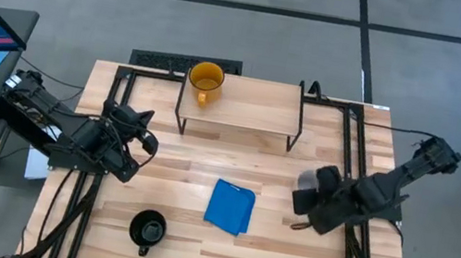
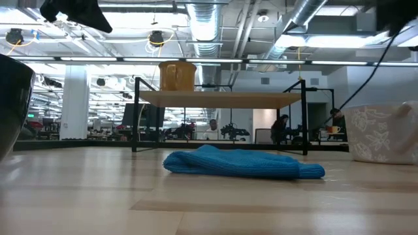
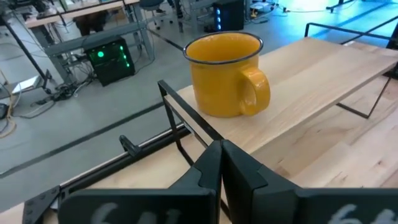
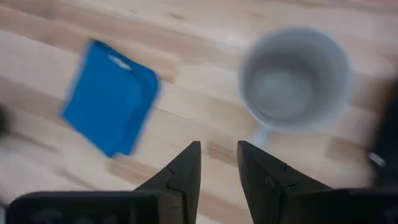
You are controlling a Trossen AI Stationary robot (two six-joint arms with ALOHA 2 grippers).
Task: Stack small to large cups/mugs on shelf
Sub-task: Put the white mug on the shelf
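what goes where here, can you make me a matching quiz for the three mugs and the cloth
Things:
1. yellow mug
2. black mug
3. grey mug
4. blue cloth

Places:
A. on the table, near its front edge, left of the cloth
B. flat on the table, in front of the shelf
C. on the shelf, at its left end
D. on the table, under the right arm

Pairs: 1-C, 2-A, 3-D, 4-B
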